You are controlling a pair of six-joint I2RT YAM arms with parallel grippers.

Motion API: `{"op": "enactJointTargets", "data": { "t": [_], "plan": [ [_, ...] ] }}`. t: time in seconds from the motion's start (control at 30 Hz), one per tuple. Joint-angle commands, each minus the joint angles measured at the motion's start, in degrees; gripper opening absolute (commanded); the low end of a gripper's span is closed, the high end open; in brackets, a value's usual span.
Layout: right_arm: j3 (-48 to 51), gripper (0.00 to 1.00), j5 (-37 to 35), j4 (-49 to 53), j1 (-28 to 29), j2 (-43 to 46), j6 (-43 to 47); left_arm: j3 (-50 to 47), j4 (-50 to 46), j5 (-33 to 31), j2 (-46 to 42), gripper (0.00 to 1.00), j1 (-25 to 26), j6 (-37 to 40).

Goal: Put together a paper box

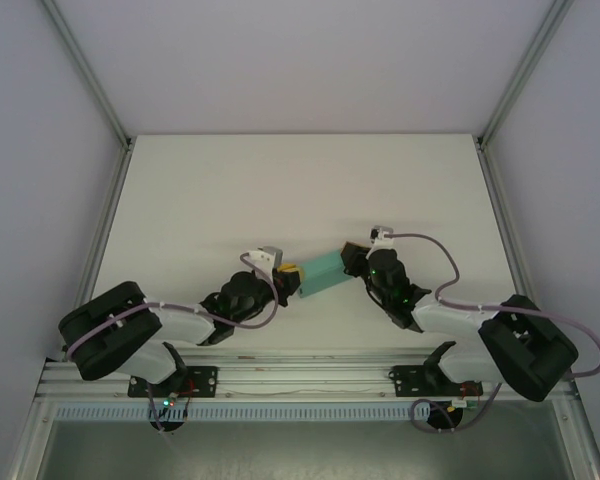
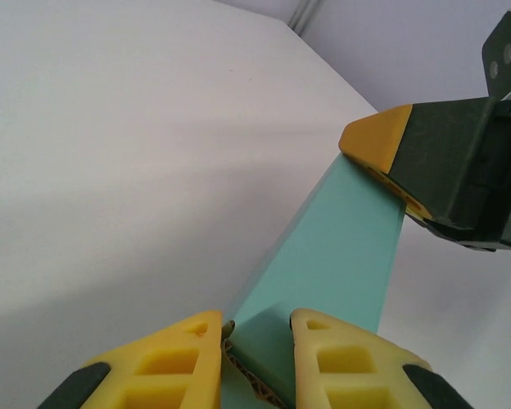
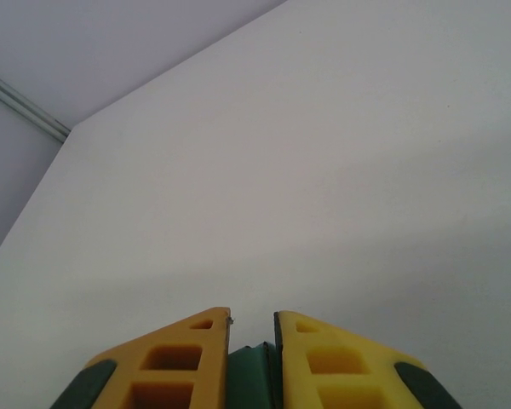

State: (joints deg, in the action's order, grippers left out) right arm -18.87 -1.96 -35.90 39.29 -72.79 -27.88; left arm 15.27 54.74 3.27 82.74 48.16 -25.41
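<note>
The paper box (image 1: 320, 272) is a teal-green card piece resting on the white table (image 1: 280, 180), spanning between both grippers near the table's front middle. My left gripper (image 1: 292, 275) is shut on its left end. In the left wrist view the teal box (image 2: 341, 247) runs from my left gripper (image 2: 255, 319) up to a yellow fingertip (image 2: 376, 136) of the right gripper. My right gripper (image 1: 352, 258) is shut on the right end. In the right wrist view a dark green edge of the box (image 3: 251, 375) sits pinched in my right gripper (image 3: 252, 317).
Aluminium frame posts (image 1: 100, 100) (image 1: 525, 70) and pale walls enclose the table on three sides. A metal rail (image 1: 300, 380) carrying both arm bases runs along the near edge. Open white table surface lies beyond the box.
</note>
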Motion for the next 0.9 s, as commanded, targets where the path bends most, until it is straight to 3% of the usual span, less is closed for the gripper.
{"op": "enactJointTargets", "data": {
  "t": [0.0, 0.1, 0.3, 0.57, 0.73, 0.87],
  "plan": [
    [1.7, 0.04, 4.8, 17.2, 1.3, -1.6, 2.1, -3.5, -21.9, -3.5, 4.0, 0.12, 0.4, 3.7],
    [0.8, 0.05, 5.4, 18.6, 1.2, 0.1, 2.0, -2.0, -24.4, -2.2, 2.1, 0.14, 0.5, 4.0],
    [-6.2, 0.2, 6.2, 28.4, 1.2, 3.0, 1.4, 8.5, -38.9, -5.9, -3.0, 0.4, 0.5, 5.3],
    [-15.6, 0.32, 4.3, 36.7, 1.3, 2.6, 1.0, 28.4, -60.3, -5.9, -3.4, 0.63, 0.3, 6.0],
    [-19.2, 0.45, 0.9, 40.7, 1.2, 2.8, 0.9, 32.6, -65.3, -8.9, -4.5, 0.97, -0.6, 5.5],
    [-21.6, 0.58, -2.2, 43.8, 1.0, 2.7, 2.0, 33.4, -67.1, -8.2, -5.3, 1.0, -3.2, 4.0]
  ]
}}
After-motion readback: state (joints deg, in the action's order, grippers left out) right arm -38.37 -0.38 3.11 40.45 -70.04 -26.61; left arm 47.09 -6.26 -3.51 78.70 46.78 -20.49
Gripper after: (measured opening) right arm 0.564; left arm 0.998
